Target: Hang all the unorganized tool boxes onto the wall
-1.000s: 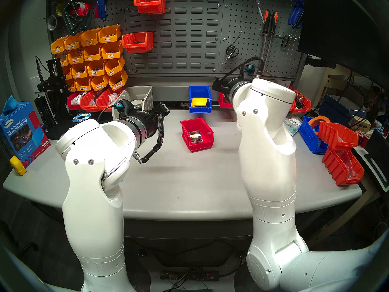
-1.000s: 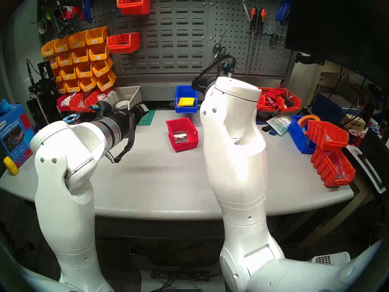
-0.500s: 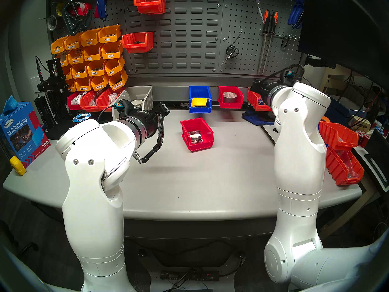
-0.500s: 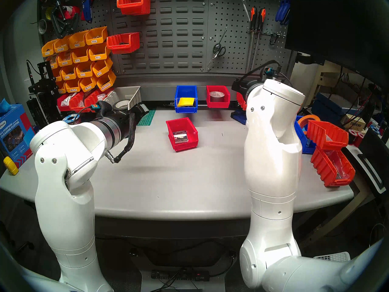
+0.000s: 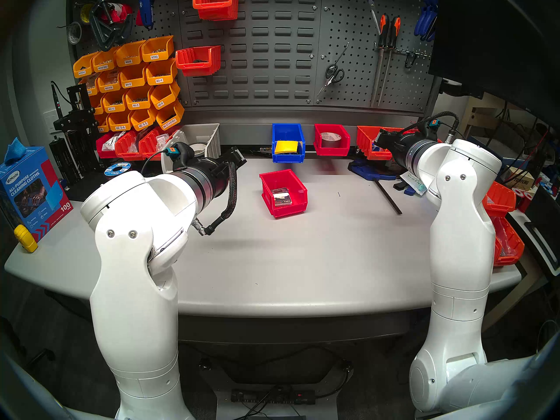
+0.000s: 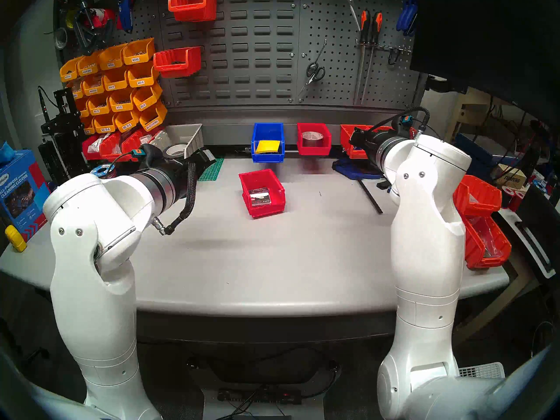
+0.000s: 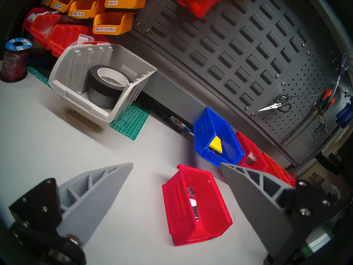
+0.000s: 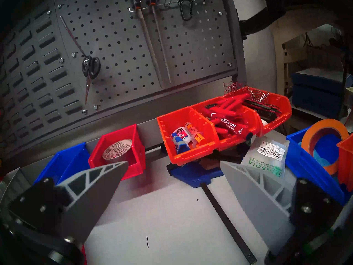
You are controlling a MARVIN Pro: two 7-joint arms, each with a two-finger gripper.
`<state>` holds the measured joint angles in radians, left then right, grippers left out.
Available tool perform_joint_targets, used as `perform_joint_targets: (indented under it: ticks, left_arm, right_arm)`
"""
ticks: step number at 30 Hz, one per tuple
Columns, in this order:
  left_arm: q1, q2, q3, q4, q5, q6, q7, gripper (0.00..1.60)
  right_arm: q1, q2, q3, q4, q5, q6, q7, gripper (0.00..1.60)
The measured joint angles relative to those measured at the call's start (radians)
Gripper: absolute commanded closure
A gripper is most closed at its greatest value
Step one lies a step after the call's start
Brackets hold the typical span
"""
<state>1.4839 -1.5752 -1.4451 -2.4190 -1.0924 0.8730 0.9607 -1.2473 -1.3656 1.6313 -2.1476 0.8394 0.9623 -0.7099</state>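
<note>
One red bin (image 5: 284, 193) sits loose mid-table (image 5: 272, 258), blue bin (image 5: 288, 142) and second red bin (image 5: 331, 139) hang on the wall's (image 5: 272, 46) bottom strip, left gripper (image 7: 176, 167) and right gripper (image 8: 173, 164) both open, empty.

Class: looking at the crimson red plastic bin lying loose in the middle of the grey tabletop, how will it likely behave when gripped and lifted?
The crimson red plastic bin looks rigid, so it should keep its shape when gripped. Its smooth walls may slip. The small packaged item lying loose inside could slide if the bin tilts. It is probably light.
</note>
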Motion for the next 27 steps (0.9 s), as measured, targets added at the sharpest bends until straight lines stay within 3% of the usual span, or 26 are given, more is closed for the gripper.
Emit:
perform_joint_targets:
  ticks: [9, 16, 27]
  left_arm:
    - [-0.021, 0.048, 0.125, 0.003, 0.109, 0.02, -0.023, 0.0]
    - [-0.021, 0.076, 0.202, 0.064, 0.185, 0.027, -0.033, 0.0]
    - [-0.031, 0.083, 0.309, 0.173, 0.313, -0.037, 0.01, 0.0]
  right_arm:
    - [-0.01, 0.074, -0.005, -0.004, 0.101, 0.0, -0.025, 0.0]
    - [-0.007, 0.133, -0.025, -0.007, 0.205, 0.0, -0.083, 0.0]
    - [0.005, 0.209, -0.05, -0.008, 0.368, 0.0, -0.156, 0.0]
